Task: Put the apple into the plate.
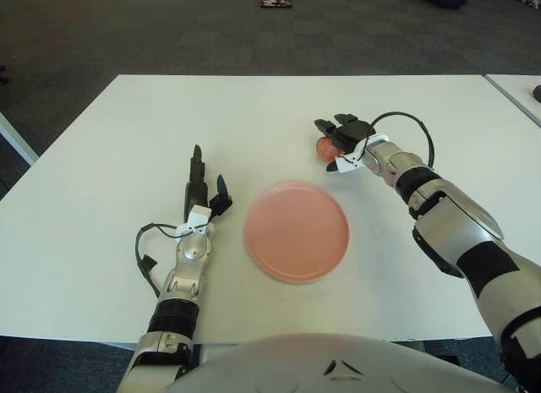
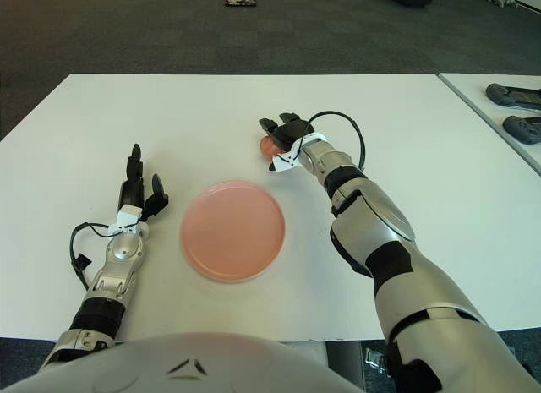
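Right hand (image 1: 341, 139) has its fingers open at the apple (image 1: 325, 145), just past the plate (image 1: 297, 231) on its right. Left hand (image 1: 203, 193), fingers loosely spread and empty, lies left of the plate.

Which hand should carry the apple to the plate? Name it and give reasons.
Right. The right hand is already at the apple, fingers still open, just beyond the plate. The left hand lies open left of the plate, far from the apple.

Worktop (image 1: 127, 139) smooth, matt white. Plate (image 1: 297, 231) matt pink, plastic-looking. Apple (image 1: 324, 145) smooth-skinned. Arm shells (image 1: 461, 228) glossy silver and black. Floor (image 1: 169, 30) rough dark carpet.
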Tool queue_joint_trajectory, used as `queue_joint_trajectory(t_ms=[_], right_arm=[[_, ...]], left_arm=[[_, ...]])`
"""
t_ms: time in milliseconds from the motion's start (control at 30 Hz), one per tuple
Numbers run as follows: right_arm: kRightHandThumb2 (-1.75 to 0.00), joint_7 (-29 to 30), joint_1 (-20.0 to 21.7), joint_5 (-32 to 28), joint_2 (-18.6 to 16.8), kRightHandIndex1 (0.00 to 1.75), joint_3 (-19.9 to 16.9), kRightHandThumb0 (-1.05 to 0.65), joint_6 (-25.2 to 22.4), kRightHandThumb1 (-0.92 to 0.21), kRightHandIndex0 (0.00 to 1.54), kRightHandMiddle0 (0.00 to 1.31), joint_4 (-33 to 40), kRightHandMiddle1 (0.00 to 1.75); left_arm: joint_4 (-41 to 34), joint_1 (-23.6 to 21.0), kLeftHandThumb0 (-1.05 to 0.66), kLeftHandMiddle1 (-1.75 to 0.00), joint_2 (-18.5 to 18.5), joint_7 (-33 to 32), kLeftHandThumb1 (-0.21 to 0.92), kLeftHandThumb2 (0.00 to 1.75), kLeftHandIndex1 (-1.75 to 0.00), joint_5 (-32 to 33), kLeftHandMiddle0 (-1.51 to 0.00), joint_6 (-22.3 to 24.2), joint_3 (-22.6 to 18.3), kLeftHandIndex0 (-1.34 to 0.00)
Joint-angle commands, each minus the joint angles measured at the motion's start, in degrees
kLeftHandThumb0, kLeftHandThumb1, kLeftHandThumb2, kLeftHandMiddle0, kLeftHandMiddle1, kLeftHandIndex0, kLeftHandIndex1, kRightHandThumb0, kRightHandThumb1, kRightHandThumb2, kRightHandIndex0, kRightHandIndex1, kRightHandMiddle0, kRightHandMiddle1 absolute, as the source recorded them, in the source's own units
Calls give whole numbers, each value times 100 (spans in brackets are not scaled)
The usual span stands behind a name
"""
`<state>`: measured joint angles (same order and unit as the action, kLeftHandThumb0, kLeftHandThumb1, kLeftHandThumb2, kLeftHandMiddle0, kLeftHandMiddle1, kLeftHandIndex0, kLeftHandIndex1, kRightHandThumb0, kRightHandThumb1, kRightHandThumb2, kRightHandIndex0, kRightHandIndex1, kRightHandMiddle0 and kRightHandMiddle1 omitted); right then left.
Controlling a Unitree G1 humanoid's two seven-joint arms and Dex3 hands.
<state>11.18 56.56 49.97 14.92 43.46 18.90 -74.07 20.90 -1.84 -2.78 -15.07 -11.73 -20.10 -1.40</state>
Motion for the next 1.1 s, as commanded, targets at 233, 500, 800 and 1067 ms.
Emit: queue_joint_trajectory(t_ms=[233, 500, 800, 1067], right_arm=[[-30, 63, -96, 79, 36, 6, 70, -101, 6, -92, 17, 1, -134, 35], [-30, 107, -142, 37, 74, 60, 33, -77, 0, -72, 25, 0, -145, 115], [-117, 185, -234, -185, 110, 143, -207, -11, 147, -30, 63, 44, -158, 172], [-146, 370, -365, -392, 88, 126, -462, 0, 381, -5, 93, 70, -144, 175]], left_arm=[[-99, 58, -91, 0, -8, -16, 92, 99, 0, 35, 0, 23, -41, 0], [-134, 82, -90, 0, -22, -13, 92, 99, 0, 18, 0, 77, -55, 0], [-192, 116, -91, 0, -39, 29, 92, 99, 0, 43, 0, 115, -68, 0], [-213, 128, -91, 0, -46, 74, 92, 99, 0, 96, 0, 132, -104, 0]])
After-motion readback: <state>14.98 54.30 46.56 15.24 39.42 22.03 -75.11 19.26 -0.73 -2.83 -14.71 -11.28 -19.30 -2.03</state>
